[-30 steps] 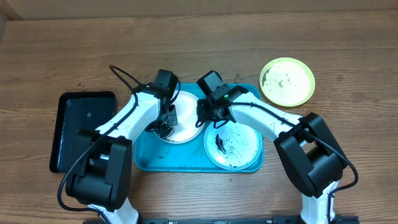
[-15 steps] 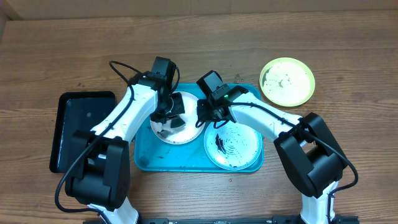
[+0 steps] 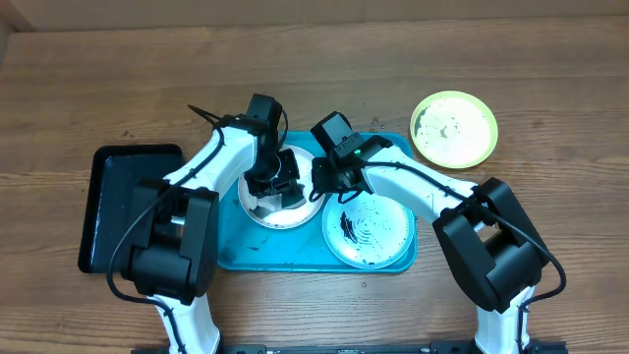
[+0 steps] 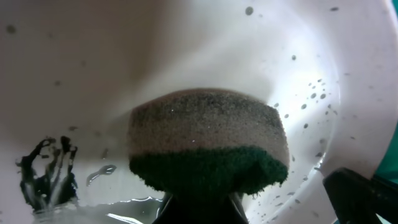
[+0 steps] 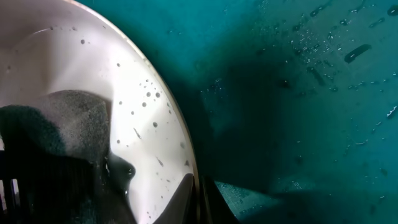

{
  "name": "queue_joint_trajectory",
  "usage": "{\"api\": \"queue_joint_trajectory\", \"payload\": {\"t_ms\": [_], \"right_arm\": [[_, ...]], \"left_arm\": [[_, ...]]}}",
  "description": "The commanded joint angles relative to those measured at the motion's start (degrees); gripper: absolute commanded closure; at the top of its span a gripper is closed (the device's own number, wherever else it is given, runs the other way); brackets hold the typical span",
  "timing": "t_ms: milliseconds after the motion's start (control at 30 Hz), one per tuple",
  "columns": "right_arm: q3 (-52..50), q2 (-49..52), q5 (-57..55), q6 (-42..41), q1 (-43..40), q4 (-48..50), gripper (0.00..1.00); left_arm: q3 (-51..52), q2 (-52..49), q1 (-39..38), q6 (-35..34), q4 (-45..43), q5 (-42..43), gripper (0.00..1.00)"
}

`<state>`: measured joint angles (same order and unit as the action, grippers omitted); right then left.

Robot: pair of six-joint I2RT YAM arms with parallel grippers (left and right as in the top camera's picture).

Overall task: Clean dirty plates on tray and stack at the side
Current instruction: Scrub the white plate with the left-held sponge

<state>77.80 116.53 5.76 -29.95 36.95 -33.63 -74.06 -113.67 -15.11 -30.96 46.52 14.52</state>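
The turquoise tray [image 3: 265, 251] holds a white plate [image 3: 271, 213] and a light-blue-rimmed plate [image 3: 369, 232] with black smears. A yellow-green plate [image 3: 453, 128] lies on the table to the right of the tray. My left gripper [image 3: 277, 180] is shut on a grey-and-green sponge [image 4: 208, 149], which presses on the wet white plate [image 4: 112, 56] beside a black smear [image 4: 46, 171]. My right gripper [image 3: 319, 183] is shut on that plate's right rim [image 5: 186, 158]. Its fingers [image 5: 214, 199] pinch the edge just above the tray floor [image 5: 298, 93].
A narrow black tray [image 3: 133, 206] lies left of the turquoise one. Bare wooden table [image 3: 324, 59] surrounds both trays. The two arms meet over the tray's upper middle, close together.
The left gripper has carried the sponge rightward across the white plate, toward the right gripper. The right arm and the other plates have not moved.
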Motion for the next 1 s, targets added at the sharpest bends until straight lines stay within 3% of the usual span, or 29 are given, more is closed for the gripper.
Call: {"api": "queue_joint_trajectory", "payload": {"t_ms": [0,233,467,567,767,967], "right_arm": [[0.92,-0.24,-0.15,-0.09,0.11,-0.37,0.96],[0.92,-0.24,-0.20,-0.07,0.11,-0.33,0.96],[0.92,-0.24,-0.83,-0.07,0.11,-0.33,0.96],[0.92,-0.24,-0.81,-0.07,0.11,-0.31,0.96],[0.92,-0.24,-0.79,-0.09,0.11,0.15,0.96],[0.92,-0.24,-0.74,-0.09,0.13,0.13,0.96]], "left_arm": [[0.68,-3.65,1.09,-1.01,3.58,-9.97,0.96],[-2.91,-3.54,5.51,-0.98,12.48,-21.88,0.96],[-8.44,-3.54,7.63,-0.09,15.50,-23.17,0.96],[-10.62,-3.54,7.41,2.89,15.39,-17.53,0.96],[-11.04,-3.72,6.25,6.12,10.36,3.41,0.96],[-8.68,-3.82,2.69,4.94,5.14,4.44,0.96]]}}
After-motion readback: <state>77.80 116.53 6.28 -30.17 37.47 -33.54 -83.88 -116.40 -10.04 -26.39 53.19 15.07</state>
